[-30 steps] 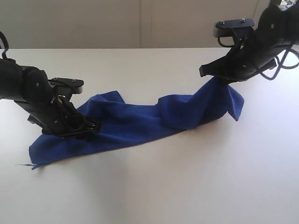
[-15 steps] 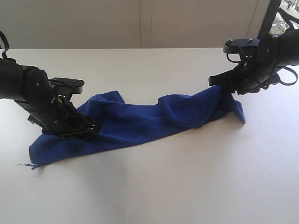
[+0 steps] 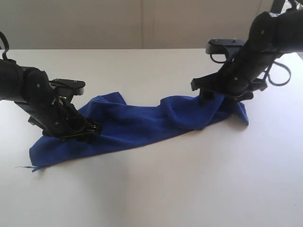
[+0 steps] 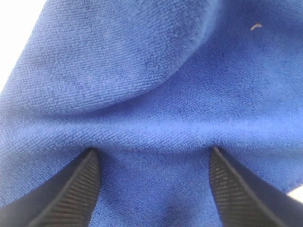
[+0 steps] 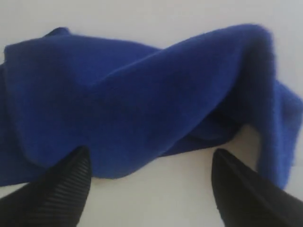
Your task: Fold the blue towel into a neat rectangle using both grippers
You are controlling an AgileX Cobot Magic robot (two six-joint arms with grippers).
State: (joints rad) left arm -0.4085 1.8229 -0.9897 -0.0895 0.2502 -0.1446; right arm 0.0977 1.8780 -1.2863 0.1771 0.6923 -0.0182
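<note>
The blue towel (image 3: 142, 124) lies as a long crumpled strip across the white table, bunched into a hump near its right end. My left gripper (image 3: 85, 130) rests low on the towel's left part. In the left wrist view, that left gripper (image 4: 153, 150) is open, with flat blue towel (image 4: 142, 71) spanning the gap between its tips. My right gripper (image 3: 221, 97) hovers over the towel's right end. In the right wrist view, the right gripper (image 5: 150, 150) is open, with bare table between its tips and the folded blue towel (image 5: 142, 94) just beyond them.
The white table (image 3: 189, 189) stretches wide in front of the towel and behind it. Its far edge meets a pale wall (image 3: 142, 23). A loose thread (image 3: 22, 167) trails from the towel's left corner.
My right gripper has opened and let go of the towel's right end, which has dropped onto the table. The right arm has shifted left over the towel. The left arm has not moved.
</note>
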